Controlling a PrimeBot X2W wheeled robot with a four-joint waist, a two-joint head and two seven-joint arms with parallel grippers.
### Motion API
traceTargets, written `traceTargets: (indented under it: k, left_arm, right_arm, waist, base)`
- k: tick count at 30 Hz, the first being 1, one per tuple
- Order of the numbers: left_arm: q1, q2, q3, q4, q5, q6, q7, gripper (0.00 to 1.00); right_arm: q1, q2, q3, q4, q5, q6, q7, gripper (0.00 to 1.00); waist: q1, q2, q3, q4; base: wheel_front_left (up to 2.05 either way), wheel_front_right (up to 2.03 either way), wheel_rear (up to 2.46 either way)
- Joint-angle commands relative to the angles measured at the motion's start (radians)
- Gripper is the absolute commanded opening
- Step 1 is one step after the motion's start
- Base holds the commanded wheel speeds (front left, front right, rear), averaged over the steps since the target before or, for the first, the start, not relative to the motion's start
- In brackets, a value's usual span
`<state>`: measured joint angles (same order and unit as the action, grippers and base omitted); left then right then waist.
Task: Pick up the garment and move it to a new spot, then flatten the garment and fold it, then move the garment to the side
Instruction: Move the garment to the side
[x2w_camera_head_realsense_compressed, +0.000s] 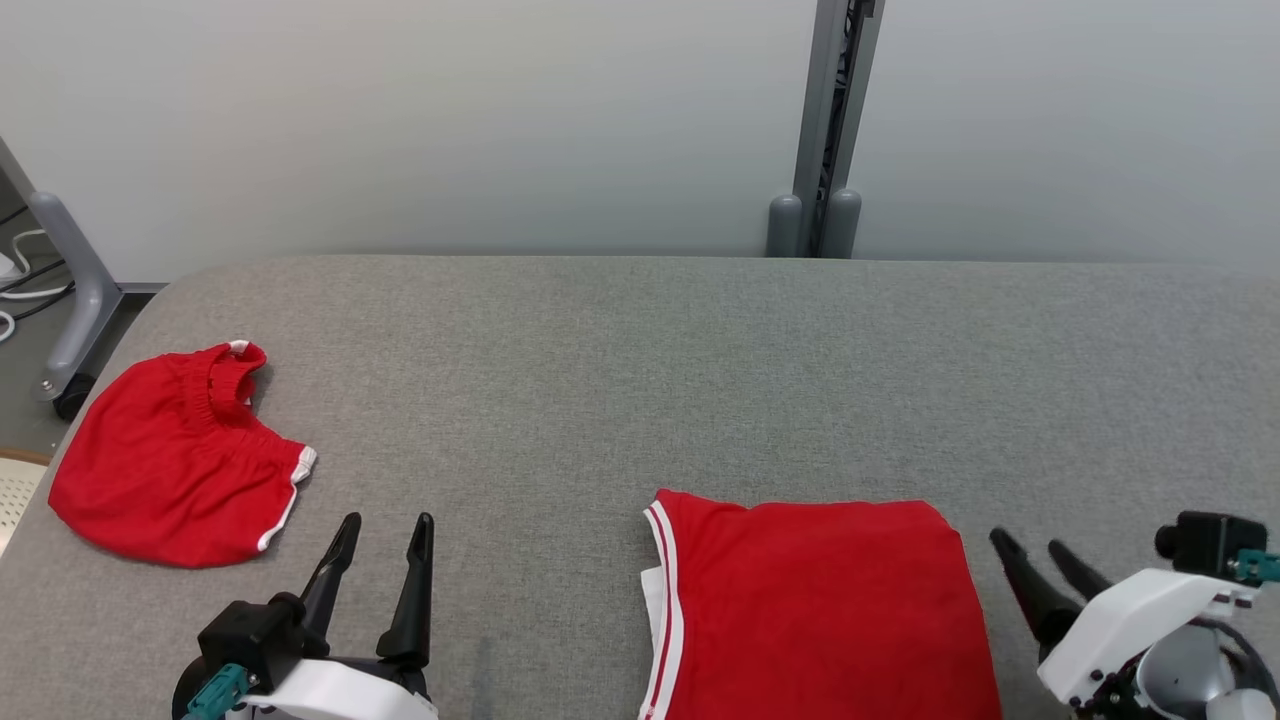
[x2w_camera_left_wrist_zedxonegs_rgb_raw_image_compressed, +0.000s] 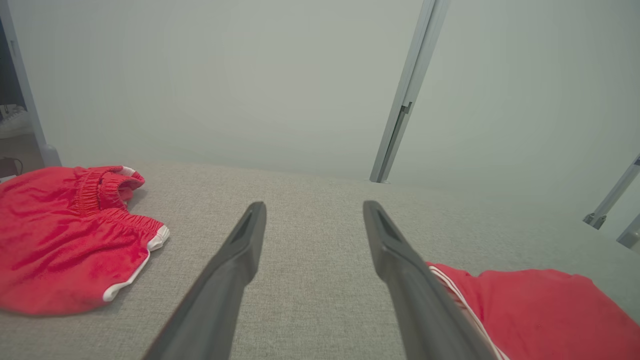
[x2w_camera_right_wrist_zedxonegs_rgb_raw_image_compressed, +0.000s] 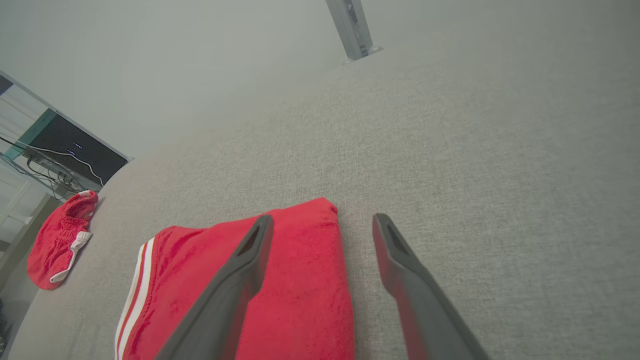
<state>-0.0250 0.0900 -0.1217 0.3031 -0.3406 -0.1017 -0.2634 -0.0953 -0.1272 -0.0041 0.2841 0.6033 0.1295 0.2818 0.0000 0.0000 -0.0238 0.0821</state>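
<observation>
Garment: a red top folded into a neat rectangle, lying flat at about 6 o'clock on the grey padded table, its near end cut off by the bottom edge of the head view. Two thin white stripes and a white band run down its edge at 9 o'clock, and these are its only markings.

The right gripper sits just beside the garment's 3 o'clock edge, its white forearm coming in from 4 o'clock and its dark fingers slanting toward 11 o'clock. Its jaws are spread wide and hold nothing. In the right wrist view, the right gripper straddles that edge, with one finger over red cloth and the other over bare table. Neither finger touches.

The left gripper rests at 7 o'clock, fingers pointing to about 12 o'clock. It is also spread wide and empty, over bare table between the two red pieces. The left wrist view shows the same gripper with the garment at 4 o'clock.

A pair of red shorts with white trim and a gathered waistband lies rumpled at 9 o'clock, well apart from the garment, near the table's rounded corner. A grey post stands against the wall at 12 o'clock.
</observation>
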Motion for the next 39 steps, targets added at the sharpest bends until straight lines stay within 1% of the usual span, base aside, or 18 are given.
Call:
traceTargets:
  k: [1, 11, 15, 20, 21, 22, 24, 33, 36, 39]
  left_arm:
    - [0.002, 0.005, -0.001, 0.001, 0.004, -0.002, -0.002, 1.00]
    - [-0.012, 0.000, -0.006, 0.008, 0.005, -0.003, -0.002, 1.00]
    - [-0.017, 0.000, -0.011, 0.012, 0.005, -0.005, -0.002, 1.00]
    - [-0.018, 0.000, -0.013, 0.017, 0.005, -0.006, -0.002, 1.00]
    - [-0.018, 0.000, -0.014, 0.017, 0.005, -0.006, -0.002, 1.00]
    - [-0.018, 0.001, -0.013, 0.018, 0.005, -0.005, -0.002, 1.00]
    - [-0.016, 0.001, -0.013, 0.018, 0.004, -0.004, -0.002, 1.00]
    - [-0.021, 0.005, -0.010, 0.021, -0.002, -0.006, -0.002, 1.00]
    - [-0.022, 0.006, -0.012, 0.016, 0.002, -0.005, -0.002, 1.00]
    - [-0.029, 0.007, -0.020, 0.011, 0.008, -0.007, -0.002, 1.00]
  right_arm:
    - [-0.001, -0.002, 0.001, 0.013, 0.003, 0.002, 0.013, 1.00]
    - [-0.074, 0.021, 0.008, 0.202, 0.018, 0.002, 0.145, 1.00]
    - [-0.111, 0.030, 0.002, 0.287, 0.019, 0.002, 0.176, 1.00]
    - [-0.139, 0.045, 0.001, 0.381, 0.050, 0.002, 0.211, 1.00]
    - [-0.140, 0.049, 0.003, 0.393, 0.060, 0.002, 0.216, 0.78]
    - [-0.143, 0.051, 0.004, 0.403, 0.069, 0.002, 0.220, 0.42]
    - [-0.146, 0.051, 0.011, 0.412, 0.081, 0.002, 0.222, 0.00]
    - [-0.178, 0.017, 0.065, 0.371, 0.104, 0.002, 0.120, 0.00]
    - [-0.197, -0.009, 0.106, 0.335, 0.103, 0.002, 0.068, 0.00]
    - [-0.242, -0.055, 0.166, 0.301, 0.087, 0.002, 0.024, 0.00]
  waist:
    - [0.0000, 0.0000, -0.001, 0.004]
    - [0.0000, 0.0000, 0.001, 0.016]
    - [0.0000, 0.0000, 0.004, 0.027]
    - [0.0000, 0.0000, 0.005, 0.045]
    - [0.0000, 0.0000, 0.006, 0.048]
    - [0.0000, 0.0000, 0.006, 0.050]
    - [0.0000, 0.0000, 0.006, 0.053]
    - [0.0000, 0.0000, 0.007, 0.050]
    - [0.0000, 0.0000, 0.012, 0.041]
    - [0.0000, 0.0000, 0.029, 0.024]
  base:
    - [0.00, 0.00, 0.00]
    - [0.00, 0.00, 0.00]
    - [0.00, 0.00, 0.00]
    - [0.00, 0.00, 0.00]
    - [0.00, 0.00, 0.00]
    - [0.00, 0.00, 0.00]
    - [0.00, 0.00, 0.00]
    - [0.00, 0.00, 0.00]
    - [0.00, 0.00, 0.00]
    - [0.00, 0.00, 0.00]
